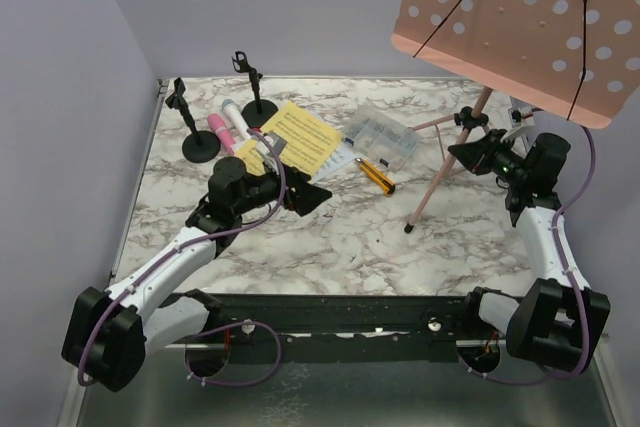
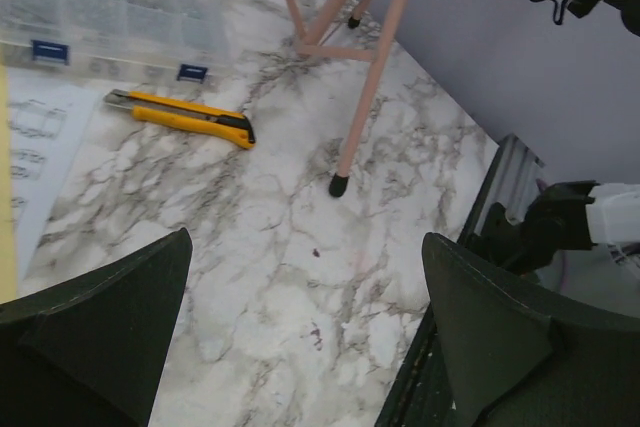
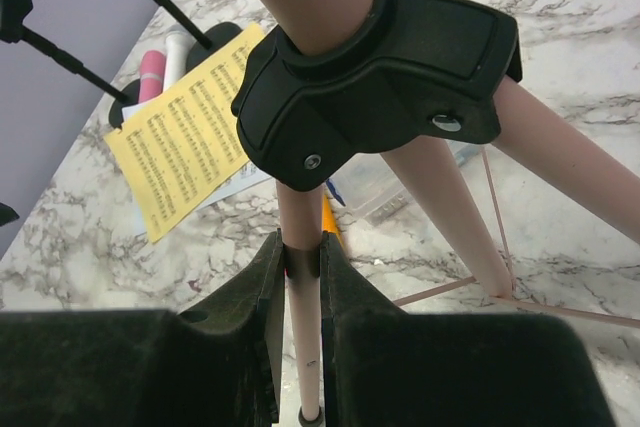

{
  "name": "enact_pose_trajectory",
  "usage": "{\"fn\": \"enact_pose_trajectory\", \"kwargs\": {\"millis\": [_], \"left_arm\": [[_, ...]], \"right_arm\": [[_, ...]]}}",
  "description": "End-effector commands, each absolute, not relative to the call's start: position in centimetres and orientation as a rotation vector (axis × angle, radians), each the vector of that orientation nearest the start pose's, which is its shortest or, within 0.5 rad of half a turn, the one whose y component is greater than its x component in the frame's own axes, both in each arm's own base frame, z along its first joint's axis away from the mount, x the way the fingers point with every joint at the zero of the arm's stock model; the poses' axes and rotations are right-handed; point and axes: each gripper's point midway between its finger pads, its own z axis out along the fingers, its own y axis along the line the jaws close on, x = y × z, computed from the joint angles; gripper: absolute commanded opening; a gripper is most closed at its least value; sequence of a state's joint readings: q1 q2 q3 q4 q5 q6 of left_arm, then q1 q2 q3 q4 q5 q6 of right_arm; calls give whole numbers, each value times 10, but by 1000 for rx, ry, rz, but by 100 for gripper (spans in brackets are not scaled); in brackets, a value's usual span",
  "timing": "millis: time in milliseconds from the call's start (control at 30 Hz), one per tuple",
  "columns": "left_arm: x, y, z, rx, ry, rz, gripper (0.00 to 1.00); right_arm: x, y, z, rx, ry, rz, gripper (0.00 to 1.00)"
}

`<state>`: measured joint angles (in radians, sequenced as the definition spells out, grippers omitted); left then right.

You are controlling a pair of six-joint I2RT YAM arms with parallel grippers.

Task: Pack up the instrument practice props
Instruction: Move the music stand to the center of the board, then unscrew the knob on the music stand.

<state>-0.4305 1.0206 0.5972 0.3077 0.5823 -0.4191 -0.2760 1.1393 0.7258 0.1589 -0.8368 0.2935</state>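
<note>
The pink perforated music rack (image 1: 520,17) stands on its tripod at the right of the table. My right gripper (image 1: 478,152) is shut on one pink tripod leg (image 3: 306,347), just below the black hub (image 3: 380,67); the jaws press it from both sides (image 3: 302,257). My left gripper (image 1: 305,195) hangs open over bare marble (image 2: 307,247) with nothing between its fingers. Behind it lie the yellow sheet-music page (image 1: 300,137) on a white page (image 2: 50,147), a pink microphone (image 1: 220,132) and a white microphone (image 1: 235,117). Two black mic holders (image 1: 200,149) (image 1: 262,109) stand at the back left.
A clear plastic compartment box (image 1: 382,135) sits mid-table at the back, with a yellow-and-black utility knife (image 1: 377,176) in front of it. Purple walls close in the back and both sides. The tripod's front foot (image 2: 339,185) rests on the marble, right of my left gripper.
</note>
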Motion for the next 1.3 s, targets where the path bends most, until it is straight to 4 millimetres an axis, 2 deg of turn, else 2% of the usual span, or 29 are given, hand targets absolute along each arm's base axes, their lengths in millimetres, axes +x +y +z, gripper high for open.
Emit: {"fn": "enact_pose_trajectory", "kwargs": {"millis": [0, 233, 367, 533, 600, 700, 767, 833, 933, 1100, 1167, 1267], "left_arm": [[246, -286, 274, 472, 1615, -1234, 99], [258, -347, 300, 278, 1544, -1495, 98], [274, -380, 307, 140, 1526, -1638, 97], [289, -423, 312, 15, 1513, -1811, 92], [295, -438, 312, -55, 1526, -1881, 92], [305, -459, 305, -160, 1545, -1978, 88], [309, -471, 302, -206, 1555, -2029, 83], [313, -483, 298, -260, 1567, -2068, 69], [319, -498, 292, -292, 1580, -2110, 65], [330, -509, 282, -349, 1598, -2123, 65], [332, -513, 284, -359, 1592, -2134, 65], [335, -516, 291, -366, 1564, -2145, 65]], "right_arm": [[312, 69, 199, -76, 1916, 945, 0], [293, 73, 195, -53, 1929, 949, 0], [281, 76, 195, -67, 1920, 930, 0], [278, 74, 198, -88, 1881, 876, 4], [278, 72, 199, -98, 1865, 853, 11], [280, 70, 201, -124, 1843, 812, 40], [281, 67, 200, -123, 1840, 782, 58], [282, 64, 199, -131, 1834, 749, 71], [281, 62, 195, -163, 1823, 713, 74], [282, 59, 195, -242, 1783, 645, 76], [281, 59, 197, -263, 1780, 642, 80], [283, 58, 197, -267, 1771, 633, 80]]}}
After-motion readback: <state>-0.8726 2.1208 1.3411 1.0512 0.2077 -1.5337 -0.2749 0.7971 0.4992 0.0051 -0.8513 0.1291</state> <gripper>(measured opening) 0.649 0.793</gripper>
